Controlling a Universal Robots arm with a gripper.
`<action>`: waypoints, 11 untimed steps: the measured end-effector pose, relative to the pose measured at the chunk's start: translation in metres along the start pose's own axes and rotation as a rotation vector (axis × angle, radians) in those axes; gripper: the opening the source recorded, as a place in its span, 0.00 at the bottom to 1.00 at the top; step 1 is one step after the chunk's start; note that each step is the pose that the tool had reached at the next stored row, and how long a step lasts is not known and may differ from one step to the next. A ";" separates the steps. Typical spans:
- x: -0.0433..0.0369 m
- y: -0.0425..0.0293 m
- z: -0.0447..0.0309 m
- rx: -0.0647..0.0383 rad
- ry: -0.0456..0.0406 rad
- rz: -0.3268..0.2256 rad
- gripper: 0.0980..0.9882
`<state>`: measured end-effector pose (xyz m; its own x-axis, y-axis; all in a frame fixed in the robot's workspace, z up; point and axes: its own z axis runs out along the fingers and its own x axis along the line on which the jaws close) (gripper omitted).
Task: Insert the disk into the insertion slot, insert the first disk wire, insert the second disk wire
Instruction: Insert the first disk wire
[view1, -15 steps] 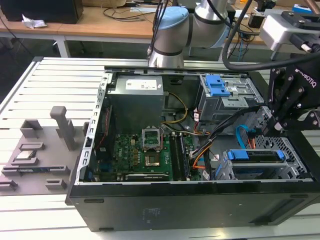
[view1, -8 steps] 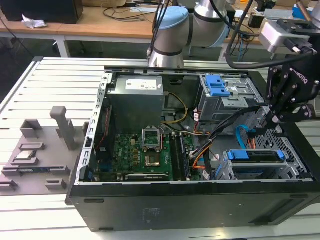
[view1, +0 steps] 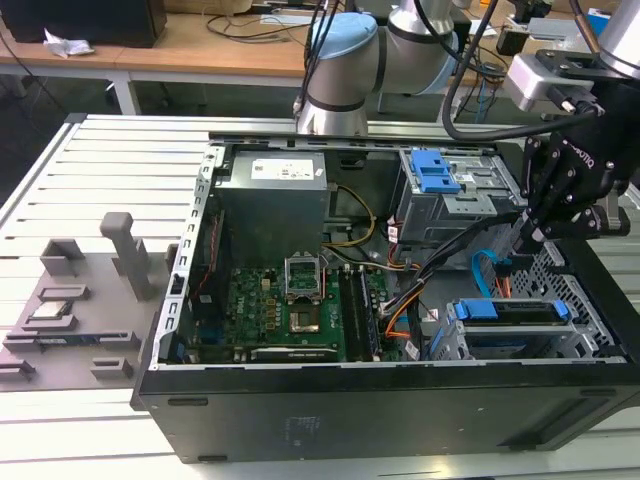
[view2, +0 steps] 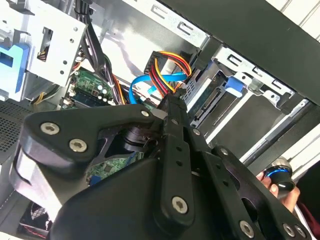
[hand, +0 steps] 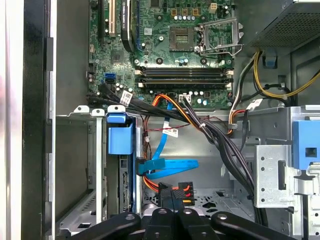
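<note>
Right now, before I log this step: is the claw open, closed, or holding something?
The claw: closed on the black plug with red, yellow and orange wires.

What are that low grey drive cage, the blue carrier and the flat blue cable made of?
Drive cage: sheet metal, dull grey, seemingly steel; punched holes, folded edges.
Blue carrier: likely moulded plastic; even bright colour.
Flat blue cable: flexible plastic jacket; it bends in loops.

Black robot gripper (hand: 175, 216) cut off by the first wrist view's edge, silver disk in its blue plastic frame (view1: 515, 310) mostly hidden inside the low grey metal slot (view1: 530, 345)
</note>
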<state>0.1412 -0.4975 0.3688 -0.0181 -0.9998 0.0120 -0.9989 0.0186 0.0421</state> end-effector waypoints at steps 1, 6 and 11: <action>0.0000 0.0000 0.0000 0.000 0.0000 0.000 0.01; 0.0000 0.0000 0.0000 0.000 0.0003 0.000 0.23; -0.0001 -0.0001 0.0038 0.000 0.0107 0.000 0.23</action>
<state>0.1412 -0.4974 0.3650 -0.0181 -0.9996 0.0227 -0.9989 0.0191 0.0419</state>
